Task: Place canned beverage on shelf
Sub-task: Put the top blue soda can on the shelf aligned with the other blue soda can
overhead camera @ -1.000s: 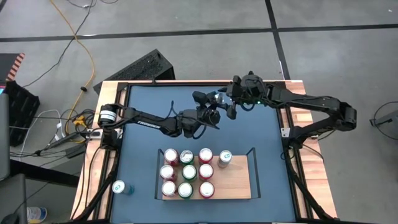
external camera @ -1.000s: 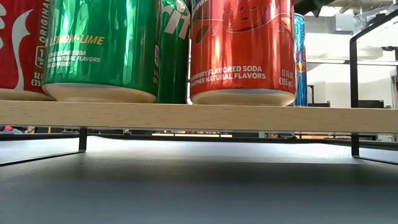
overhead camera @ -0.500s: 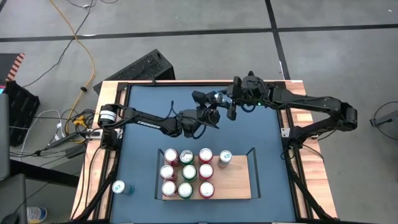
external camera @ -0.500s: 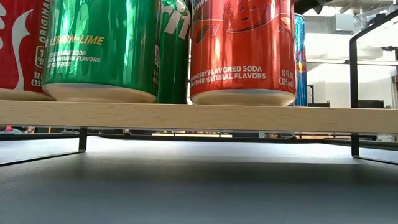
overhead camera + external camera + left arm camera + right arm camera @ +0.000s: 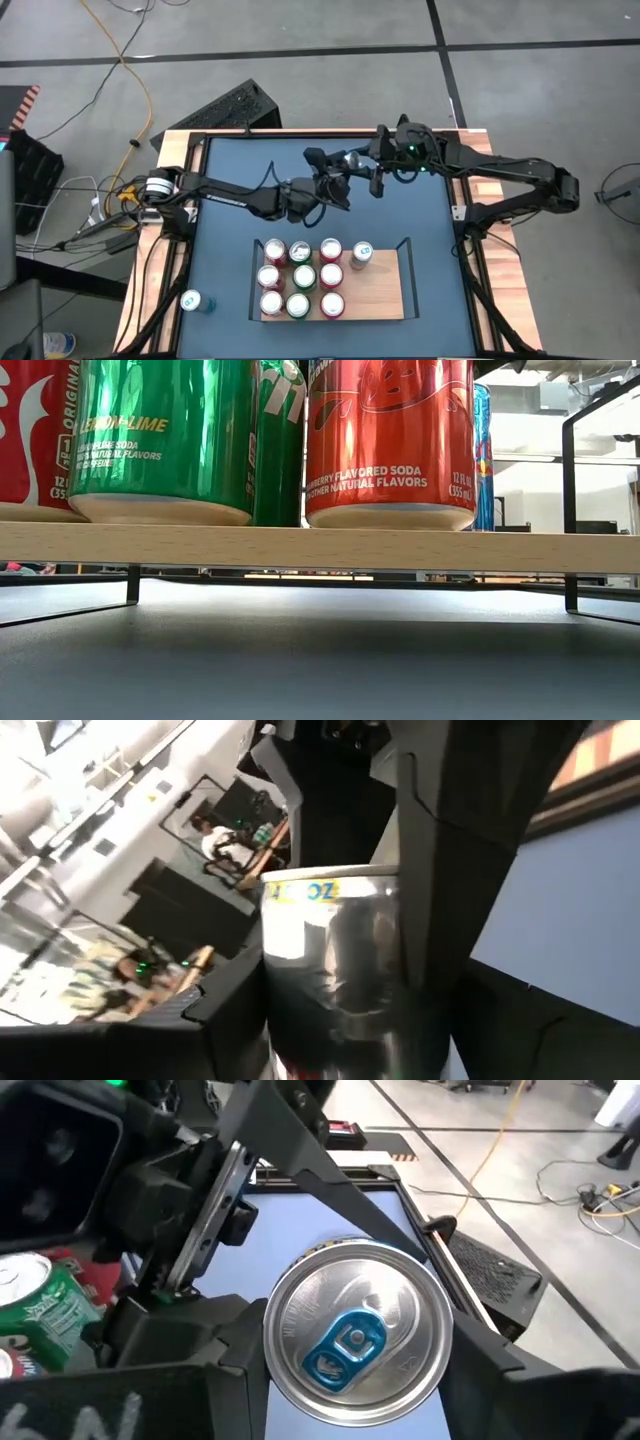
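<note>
Meeting above the middle of the blue table (image 5: pixel 420 225), both grippers are at one silver can (image 5: pixel 347 163), a smooth aluminium cylinder with a bright blue pull tab on its brushed top. From the left wrist view the left gripper (image 5: pixel 340 970) is letting go of the can's shiny side between its two dark fingers; from the right wrist view the right gripper (image 5: pixel 350 1350) has a flat black finger pressed against each side of the lid rim, so the can is held by the right gripper, off the table. In the overhead picture this handover sits toward 12 o'clock of the shelf (image 5: pixel 385 295).

That shelf, a flat pale-wood board with thin black metal rails at its short ends, lies near the table's 6 o'clock edge. Nine upright cans stand on it in rows, red (image 5: pixel 274 249) and green (image 5: pixel 304 277) with silvery round tops, crowded into its 9 o'clock half, plus one pale blue-topped can (image 5: pixel 362 252) toward 1 o'clock of them; the 3 o'clock half is bare wood. Seen from table height, glossy green and red cans (image 5: pixel 390 440) rest on the board's edge.

A lone blue can (image 5: pixel 192 300) stands on the blue table top at 9 o'clock of the shelf
</note>
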{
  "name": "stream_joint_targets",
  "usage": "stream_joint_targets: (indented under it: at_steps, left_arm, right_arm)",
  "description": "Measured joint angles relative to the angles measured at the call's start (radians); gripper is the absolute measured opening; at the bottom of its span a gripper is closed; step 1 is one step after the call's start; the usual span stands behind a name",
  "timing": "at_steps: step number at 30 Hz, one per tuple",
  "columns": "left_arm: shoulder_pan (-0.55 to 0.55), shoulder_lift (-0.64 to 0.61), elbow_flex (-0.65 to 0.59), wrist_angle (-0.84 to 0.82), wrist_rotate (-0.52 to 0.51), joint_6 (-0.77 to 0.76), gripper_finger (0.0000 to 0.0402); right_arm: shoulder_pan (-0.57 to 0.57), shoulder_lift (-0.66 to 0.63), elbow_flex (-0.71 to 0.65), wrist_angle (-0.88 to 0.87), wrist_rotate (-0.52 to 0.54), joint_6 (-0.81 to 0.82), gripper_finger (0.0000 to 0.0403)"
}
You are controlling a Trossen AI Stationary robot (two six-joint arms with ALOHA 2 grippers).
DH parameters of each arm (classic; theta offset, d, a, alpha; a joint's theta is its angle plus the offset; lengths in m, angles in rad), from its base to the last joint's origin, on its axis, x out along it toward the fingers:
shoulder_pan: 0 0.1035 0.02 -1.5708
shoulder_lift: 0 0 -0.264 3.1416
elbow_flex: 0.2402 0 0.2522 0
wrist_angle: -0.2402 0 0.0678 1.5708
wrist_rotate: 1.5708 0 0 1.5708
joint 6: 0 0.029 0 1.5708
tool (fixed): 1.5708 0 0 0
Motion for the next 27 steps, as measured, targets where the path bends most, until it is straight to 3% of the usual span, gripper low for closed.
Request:
stream_joint_targets:
  at_steps: [7, 12, 16, 18, 24, 27]
  left_arm:
    - [-0.01, -0.003, -0.003, -0.045, -0.142, -0.182, 0.0284]
    - [-0.008, -0.002, -0.002, -0.058, -0.182, -0.206, 0.0288]
    - [-0.024, -0.013, 0.037, -0.245, -0.22, -0.306, 0.0288]
    - [-0.027, -0.042, 0.068, -0.387, -0.132, -0.422, 0.0289]
    - [0.007, -0.14, 0.131, -0.694, 0.311, -0.826, 0.0289]
    - [0.029, -0.183, 0.132, -0.779, 0.405, -0.918, 0.0289]
  right_arm:
    - [-0.016, -0.007, -0.002, 0.001, 0.103, -0.022, 0.0194]
    - [-0.019, -0.003, -0.002, -0.015, 0.036, -0.021, 0.0194]
    - [-0.061, -0.029, -0.002, -0.058, 0.055, -0.083, 0.0194]
    - [-0.084, -0.05, -0.002, -0.087, 0.06, -0.122, 0.0194]
    - [-0.093, -0.124, 0.004, -0.217, 0.043, -0.362, 0.0194]
    - [-0.051, -0.155, 0.064, -0.335, 0.058, -0.441, 0.0194]
